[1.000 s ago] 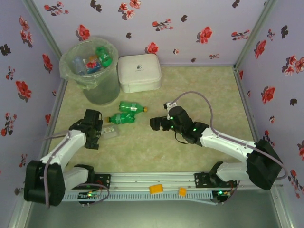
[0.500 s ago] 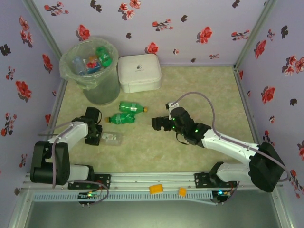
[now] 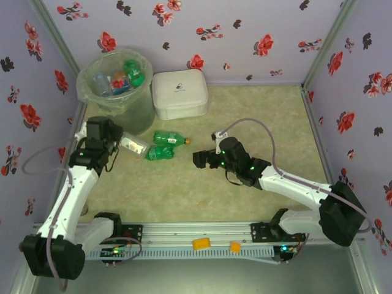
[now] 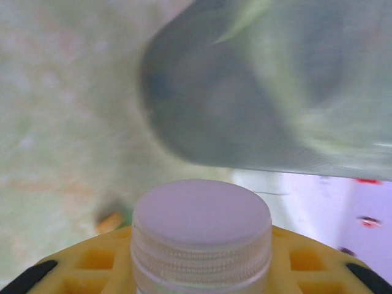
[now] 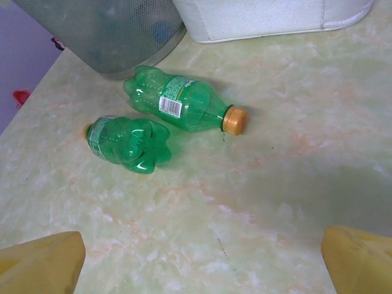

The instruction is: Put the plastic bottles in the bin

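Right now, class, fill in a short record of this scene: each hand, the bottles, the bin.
Left hand: shut on a clear bottle, beside the bin
Right hand: open, holding nothing
On the table: green bottle with orange cap and a second green bottle, both lying down
Bin contents: several bottles
White box: right of the bin in the top view

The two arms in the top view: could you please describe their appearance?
The left arm and right arm have white links, black joints and wrists, a looping grey cable each, and yellow jaws; green lights glow on the right one.
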Robot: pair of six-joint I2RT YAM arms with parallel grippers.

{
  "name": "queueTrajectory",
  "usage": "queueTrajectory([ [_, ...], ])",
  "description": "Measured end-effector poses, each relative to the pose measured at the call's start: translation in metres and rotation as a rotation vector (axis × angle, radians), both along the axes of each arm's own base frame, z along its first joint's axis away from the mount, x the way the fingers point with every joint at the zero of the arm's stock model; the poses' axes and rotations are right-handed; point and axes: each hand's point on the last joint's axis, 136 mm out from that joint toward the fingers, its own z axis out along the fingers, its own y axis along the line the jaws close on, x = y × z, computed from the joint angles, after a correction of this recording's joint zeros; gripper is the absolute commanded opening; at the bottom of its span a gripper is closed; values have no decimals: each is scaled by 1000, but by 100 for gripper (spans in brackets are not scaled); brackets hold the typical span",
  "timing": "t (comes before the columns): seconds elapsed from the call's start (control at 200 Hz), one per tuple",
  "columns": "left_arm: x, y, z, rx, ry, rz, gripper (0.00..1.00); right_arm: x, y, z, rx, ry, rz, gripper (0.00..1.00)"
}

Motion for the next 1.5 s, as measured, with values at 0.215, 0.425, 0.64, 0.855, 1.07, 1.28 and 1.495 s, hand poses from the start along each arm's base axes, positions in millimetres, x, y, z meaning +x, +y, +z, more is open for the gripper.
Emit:
queueTrajectory([
  [0.215,28,-30,112,119,-240,-196,22,3,7,-12,-19,34,11,100],
  [0.425,74,-47,211,225,-431,-274,22,2,13,-16,-12,59,26,100],
  [0.64,138,-42,276,277,-558,-247,22,3,14,-13,-8,55,25,100],
  [0.855,199,-9,263,324,-490,-190,22,4,13,-11,-8,49,19,100],
  [1.07,241,20,184,315,-272,-183,22,5,9,-12,-18,47,6,99],
  [1.28,247,31,127,233,-133,-209,27,4,7,-16,-35,57,0,100],
  [1.495,244,53,91,111,-59,-204,93,4,7,-16,-34,57,0,100],
])
